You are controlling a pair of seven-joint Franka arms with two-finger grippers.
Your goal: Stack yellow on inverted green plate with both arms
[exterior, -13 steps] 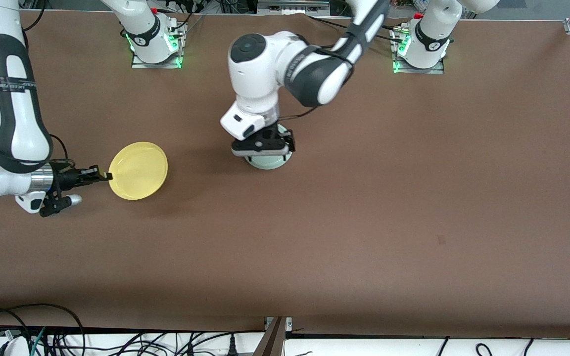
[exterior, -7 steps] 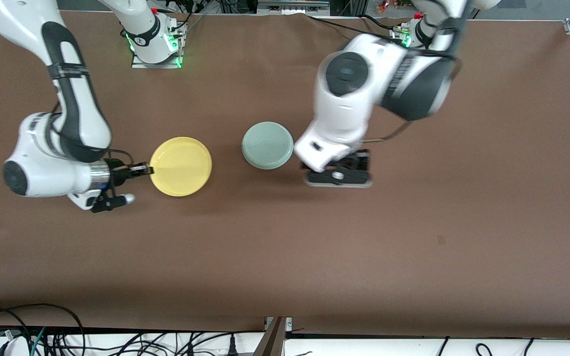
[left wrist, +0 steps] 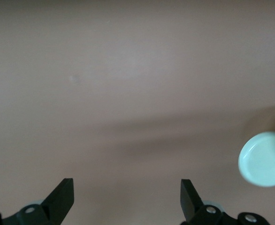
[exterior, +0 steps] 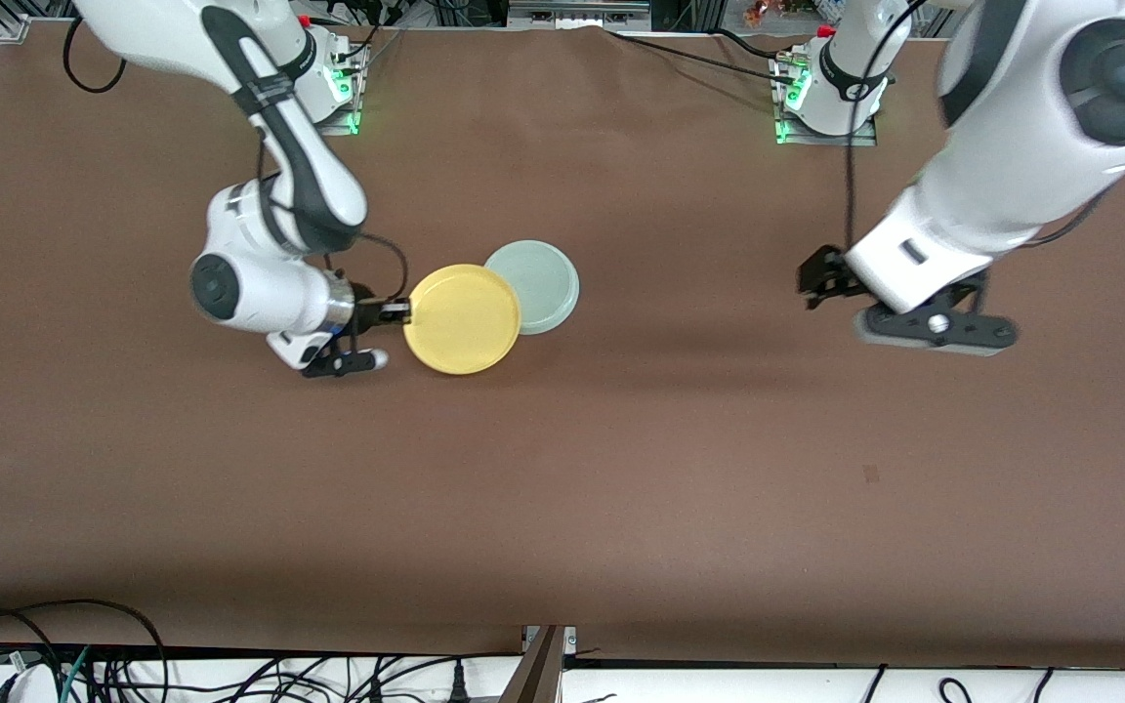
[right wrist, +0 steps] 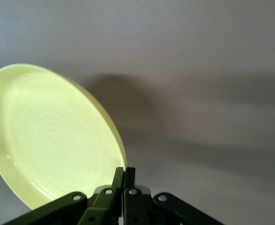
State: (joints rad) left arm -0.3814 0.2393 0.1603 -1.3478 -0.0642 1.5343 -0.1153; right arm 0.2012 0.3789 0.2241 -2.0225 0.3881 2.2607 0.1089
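My right gripper (exterior: pixel 396 312) is shut on the rim of the yellow plate (exterior: pixel 462 318) and holds it a little above the table. In the front view the yellow plate's edge overlaps the edge of the pale green plate (exterior: pixel 543 273), which lies flat on the table. In the right wrist view the fingers (right wrist: pixel 124 176) pinch the yellow plate (right wrist: pixel 53 136), which is tilted. My left gripper (exterior: pixel 816 281) is open and empty, up over bare table toward the left arm's end. Its wrist view shows the spread gripper (left wrist: pixel 126 199) and the green plate (left wrist: pixel 264 159) far off.
The brown table (exterior: pixel 562 488) has both arm bases (exterior: pixel 309 88) (exterior: pixel 831 98) along the edge farthest from the front camera. Cables hang below the near edge (exterior: pixel 230 674).
My right gripper has carried the yellow plate across to the green plate's edge. My left gripper has left the green plate and swung away toward the left arm's end.
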